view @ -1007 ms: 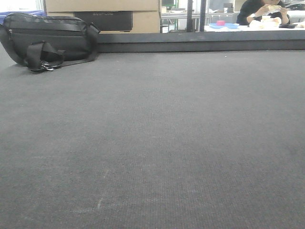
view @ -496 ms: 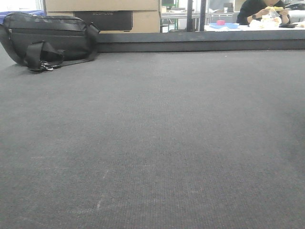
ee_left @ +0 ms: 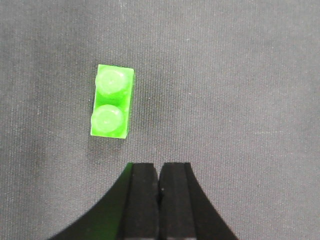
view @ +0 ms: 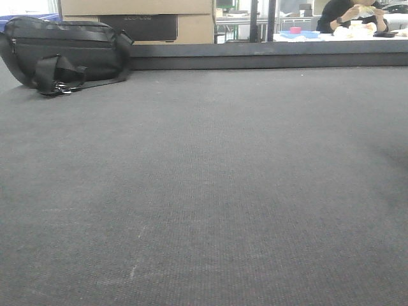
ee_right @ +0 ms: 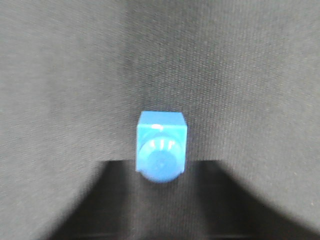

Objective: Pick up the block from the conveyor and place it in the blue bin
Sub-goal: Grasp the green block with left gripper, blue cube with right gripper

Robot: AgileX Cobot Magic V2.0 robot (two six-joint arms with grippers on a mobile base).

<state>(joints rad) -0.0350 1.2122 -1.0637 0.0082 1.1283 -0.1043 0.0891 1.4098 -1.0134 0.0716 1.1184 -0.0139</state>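
The conveyor (view: 210, 185) is a dark grey woven belt that fills all views. In the left wrist view a green two-stud block (ee_left: 112, 101) lies flat on it. My left gripper (ee_left: 159, 172) is shut and empty just below and right of that block, not touching it. In the right wrist view a blue block (ee_right: 161, 145) sits at centre, stud towards the camera. Its near end overlaps the blurred dark shape of my right gripper (ee_right: 161, 172), whose finger outlines are unclear. A blue sliver (view: 5, 20) shows behind the bag; I cannot tell if it is the blue bin.
A black bag (view: 64, 54) lies on the belt's far left. Cardboard boxes (view: 137, 16) stand behind the belt's raised back edge (view: 268, 60). A seated person (view: 354, 16) is at a far table holding a pale item near their face.
The belt and bag look the same. A faint shadow has appeared at the belt's right edge. The person in the background has shifted their hands.
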